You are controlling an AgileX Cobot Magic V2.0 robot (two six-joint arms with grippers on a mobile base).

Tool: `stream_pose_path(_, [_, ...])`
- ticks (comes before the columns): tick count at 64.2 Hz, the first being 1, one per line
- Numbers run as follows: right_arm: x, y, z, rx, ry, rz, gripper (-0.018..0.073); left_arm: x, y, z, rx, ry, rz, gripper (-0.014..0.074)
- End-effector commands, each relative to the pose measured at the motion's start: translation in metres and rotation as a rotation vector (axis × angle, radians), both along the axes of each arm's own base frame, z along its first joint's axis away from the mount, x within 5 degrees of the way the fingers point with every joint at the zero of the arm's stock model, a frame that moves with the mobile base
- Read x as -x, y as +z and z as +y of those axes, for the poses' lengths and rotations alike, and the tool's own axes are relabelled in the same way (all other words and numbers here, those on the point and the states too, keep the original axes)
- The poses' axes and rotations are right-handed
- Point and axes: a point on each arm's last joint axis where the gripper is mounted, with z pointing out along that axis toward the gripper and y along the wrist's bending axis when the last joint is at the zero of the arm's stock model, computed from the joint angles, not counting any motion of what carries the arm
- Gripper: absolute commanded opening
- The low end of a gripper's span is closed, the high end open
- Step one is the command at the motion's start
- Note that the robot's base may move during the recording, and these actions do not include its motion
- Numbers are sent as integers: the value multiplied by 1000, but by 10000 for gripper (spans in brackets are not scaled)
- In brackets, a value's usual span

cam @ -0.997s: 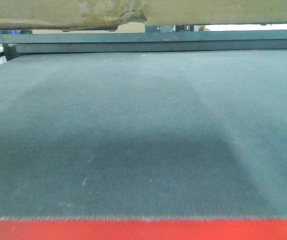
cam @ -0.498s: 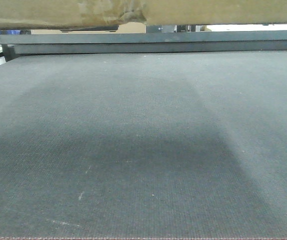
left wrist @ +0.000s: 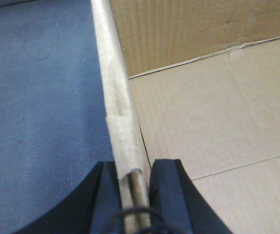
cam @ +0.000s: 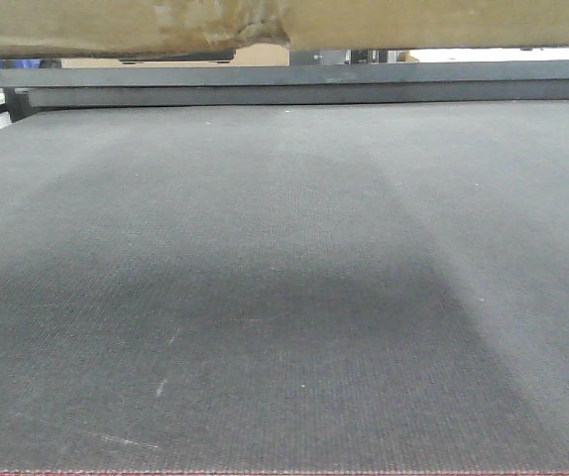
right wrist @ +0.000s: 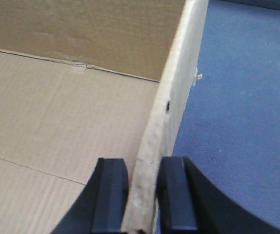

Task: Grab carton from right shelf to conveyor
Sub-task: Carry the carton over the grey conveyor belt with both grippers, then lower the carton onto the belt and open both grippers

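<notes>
Left wrist: open brown corrugated carton (left wrist: 218, 122)

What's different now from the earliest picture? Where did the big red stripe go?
The red edge strip slid down the front view: a wide band earlier, only a sliver at the bottom now. The view probably moved forward over the conveyor, which also looks greyer. The carton stayed along the top edge.

Front cam's sitting low, skimming across the conveyor (cam: 284, 297); wrist cams are looking down close along opposite carton (left wrist: 203, 122) walls. All are sharing both.
</notes>
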Motion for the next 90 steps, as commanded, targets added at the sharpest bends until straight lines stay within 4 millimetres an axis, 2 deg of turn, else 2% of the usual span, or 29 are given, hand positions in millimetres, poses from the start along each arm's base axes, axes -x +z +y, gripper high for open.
stream_pose_path(1, [4, 7, -1, -17, 17, -49, -65, 2, 7, 3, -27, 3, -55, -16])
stream_pose_path(24, [4, 7, -1, -17, 17, -49, -65, 2, 7, 3, -27, 3, -56, -16])
stream_pose_path(61, [5, 6, -1, -8, 19, -26, -65, -6, 24, -6, 29, -77, -263, -16])
stream_pose_path(69, [6, 5, -1, -7, 19, -24, -65, -4, 26, -6, 43, -79, -255, -16])
stream_pose_path(78, [0, 2, -1, 23, 4, -26, -65, -7, 13, -7, 25, -53, -138, -16])
stream_pose_path(90, [-29, -21, 10, 98, -17, 37, -65, -38, -21, -22, -58, -21, 36, -16])
